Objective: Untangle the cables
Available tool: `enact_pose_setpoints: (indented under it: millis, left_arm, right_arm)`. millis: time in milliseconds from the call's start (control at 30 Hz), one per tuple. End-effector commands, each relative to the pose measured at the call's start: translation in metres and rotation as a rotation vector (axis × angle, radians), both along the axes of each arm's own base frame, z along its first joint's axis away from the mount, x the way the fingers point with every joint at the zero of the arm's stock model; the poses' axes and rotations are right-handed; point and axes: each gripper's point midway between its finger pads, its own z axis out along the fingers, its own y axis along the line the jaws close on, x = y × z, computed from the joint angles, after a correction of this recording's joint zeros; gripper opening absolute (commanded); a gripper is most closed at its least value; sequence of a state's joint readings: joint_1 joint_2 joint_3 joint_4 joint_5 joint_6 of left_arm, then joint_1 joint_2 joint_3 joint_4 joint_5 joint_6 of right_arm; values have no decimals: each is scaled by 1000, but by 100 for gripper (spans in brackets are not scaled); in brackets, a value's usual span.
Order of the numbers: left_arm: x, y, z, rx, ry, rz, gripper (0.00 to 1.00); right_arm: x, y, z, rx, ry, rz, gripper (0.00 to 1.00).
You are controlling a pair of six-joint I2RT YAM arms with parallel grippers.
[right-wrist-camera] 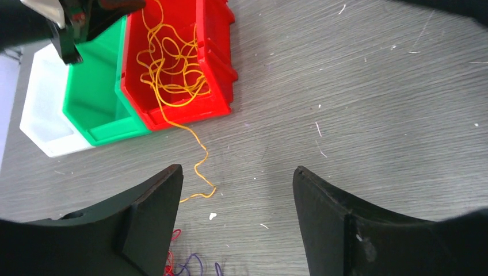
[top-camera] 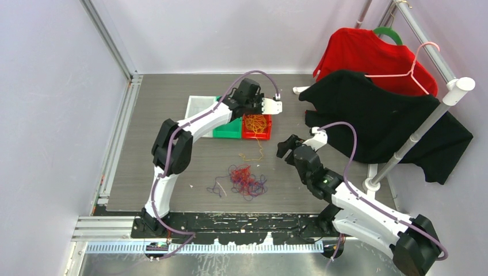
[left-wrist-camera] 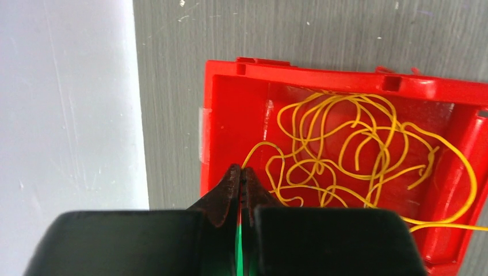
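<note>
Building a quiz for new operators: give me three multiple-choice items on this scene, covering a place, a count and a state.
1. Where does most of the orange-yellow cable lie? A) on the black garment B) in the red bin C) on the red garment
2. How many bins stand in the row? A) two B) three C) five
3. How is the right gripper? A) open, holding nothing B) gripping a cable C) gripping a hanger
Answers: B, its loops fill that bin; B, white bin, green bin, red bin side by side; A, fingers spread, nothing between.
</note>
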State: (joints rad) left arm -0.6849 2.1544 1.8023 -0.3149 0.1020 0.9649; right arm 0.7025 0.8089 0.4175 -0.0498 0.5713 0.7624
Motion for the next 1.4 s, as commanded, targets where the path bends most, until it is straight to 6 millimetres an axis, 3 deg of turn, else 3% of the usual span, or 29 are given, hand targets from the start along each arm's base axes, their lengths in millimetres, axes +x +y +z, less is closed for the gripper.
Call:
enact_pose_setpoints:
  millis: [0,200,367,533,733,867,967,1233,1367]
  left_arm:
    - [10,-6,31,-43,-41,13,0]
    - [7,-5,16,-31,45,40,1]
    - [7,2,8,-25,127,82,10]
    - [6,9,0,-33,196,112,12]
    - [2,14,-10,-42,266,125,23]
    - [6,19,2,-82,295,150,31]
    - [6,24,19,-123,316,149,37]
    - [-2,48,59,-183,348,149,53]
    - [-5,69,76,-222,380,187,57]
  right_arm:
    - [11,17,11,31,-35,51,77]
    - [28,48,-4,-38,-45,196,81]
    - [45,77,-33,-144,9,326,81]
    - [61,99,-55,-158,31,391,77]
    - [73,116,-74,-160,56,422,65]
    - [75,112,-88,-184,90,398,38]
    - [78,102,-83,-207,90,360,3]
    - [100,97,-10,-179,-5,372,1]
    - [118,98,4,-217,1,386,1]
